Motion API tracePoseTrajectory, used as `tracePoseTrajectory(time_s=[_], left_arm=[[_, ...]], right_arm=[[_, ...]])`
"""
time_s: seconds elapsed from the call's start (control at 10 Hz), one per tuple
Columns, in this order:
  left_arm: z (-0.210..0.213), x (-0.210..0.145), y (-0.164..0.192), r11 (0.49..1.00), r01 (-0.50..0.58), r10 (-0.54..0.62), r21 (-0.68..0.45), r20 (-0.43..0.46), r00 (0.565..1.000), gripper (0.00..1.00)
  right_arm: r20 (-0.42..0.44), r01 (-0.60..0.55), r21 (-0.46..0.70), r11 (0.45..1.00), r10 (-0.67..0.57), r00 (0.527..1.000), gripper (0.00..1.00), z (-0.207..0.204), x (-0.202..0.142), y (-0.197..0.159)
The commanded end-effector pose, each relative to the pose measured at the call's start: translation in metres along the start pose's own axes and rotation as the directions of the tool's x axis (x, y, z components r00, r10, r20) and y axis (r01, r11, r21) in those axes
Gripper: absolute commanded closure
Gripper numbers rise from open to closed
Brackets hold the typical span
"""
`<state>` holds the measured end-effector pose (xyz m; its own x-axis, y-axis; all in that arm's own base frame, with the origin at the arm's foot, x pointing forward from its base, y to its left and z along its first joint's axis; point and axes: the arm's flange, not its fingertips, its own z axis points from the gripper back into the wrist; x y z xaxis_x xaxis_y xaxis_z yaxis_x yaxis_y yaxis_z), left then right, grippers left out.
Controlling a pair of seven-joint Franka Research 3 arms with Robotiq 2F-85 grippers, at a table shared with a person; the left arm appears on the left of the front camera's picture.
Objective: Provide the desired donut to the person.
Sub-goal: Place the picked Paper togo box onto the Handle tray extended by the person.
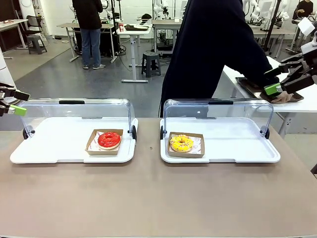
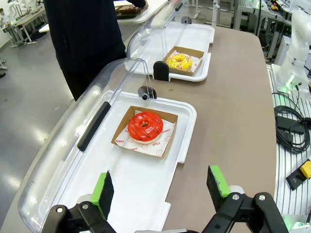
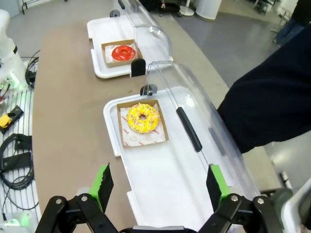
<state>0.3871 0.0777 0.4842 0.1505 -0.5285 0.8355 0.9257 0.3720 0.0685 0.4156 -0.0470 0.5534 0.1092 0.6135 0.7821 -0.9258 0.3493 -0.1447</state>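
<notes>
A red-glazed donut (image 1: 109, 140) lies in a small cardboard tray on the left white tray (image 1: 49, 148); a yellow sprinkled donut (image 1: 182, 143) lies in its own cardboard tray on the right white tray (image 1: 237, 148). Both clear lids are swung open toward the far side. The person (image 1: 213, 49) in a dark top stands behind the right tray, turned away, a hand (image 1: 282, 97) on a dark tray at a side table. My left gripper (image 2: 160, 187) hovers open above the left tray's outer end, the red donut (image 2: 145, 125) ahead. My right gripper (image 3: 158, 187) is open over the right tray's outer end, the yellow donut (image 3: 142, 117) ahead.
The brown table (image 1: 158, 198) is bare in front of both trays. Black lid handles (image 2: 95, 126) (image 3: 188, 128) run along the open covers. Cables (image 3: 14, 155) lie beside the table on the robot's side. Another figure in jeans (image 1: 89, 29) stands far off among desks.
</notes>
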Motion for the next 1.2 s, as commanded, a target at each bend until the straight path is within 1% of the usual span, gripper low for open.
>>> tracePoseTrajectory(time_s=[0.0,1.1], left_arm=[[0.0003,-0.0004,-0.0006,1.000,0.000,0.000,-0.001,0.007,1.000,0.00],[0.0003,-0.0004,-0.0006,1.000,0.000,0.000,-0.001,0.007,1.000,0.00]], right_arm=[[0.008,0.003,0.007,1.000,-0.003,1.000,0.00,0.0010,-0.0020,0.0003],[0.008,0.003,0.007,1.000,-0.003,1.000,0.00,0.0010,-0.0020,0.0003]])
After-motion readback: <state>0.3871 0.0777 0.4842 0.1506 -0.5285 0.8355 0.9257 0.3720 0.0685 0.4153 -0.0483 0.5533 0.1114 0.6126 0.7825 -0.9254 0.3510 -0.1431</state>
